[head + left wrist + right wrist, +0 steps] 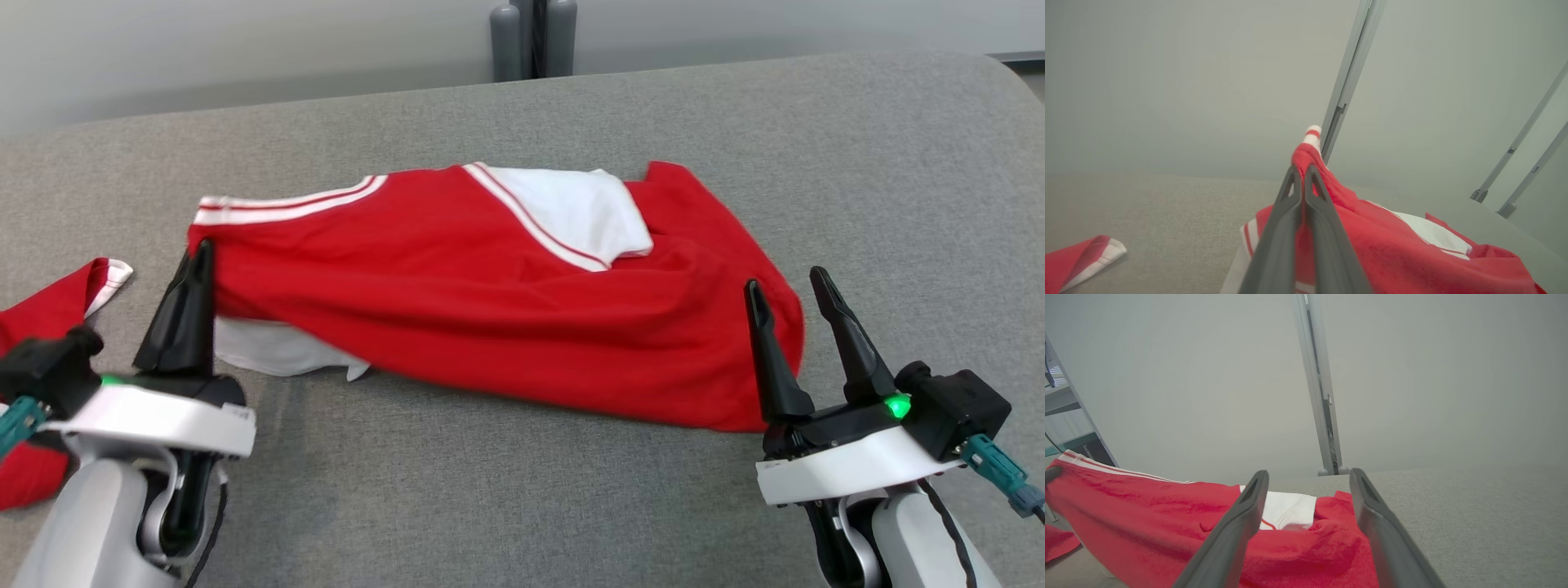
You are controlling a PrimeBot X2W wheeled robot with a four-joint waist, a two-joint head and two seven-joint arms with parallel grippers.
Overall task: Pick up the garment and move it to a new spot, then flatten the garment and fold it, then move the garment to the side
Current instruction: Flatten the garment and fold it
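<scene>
On the grey cushion (522,506), the red garment (490,327) sprawls mid-frame; our left gripper (202,249), lower left, clamps its striped corner, our right gripper (785,280), lower right, gapes. We should pinch the right-hand corner, then pull taut.
</scene>
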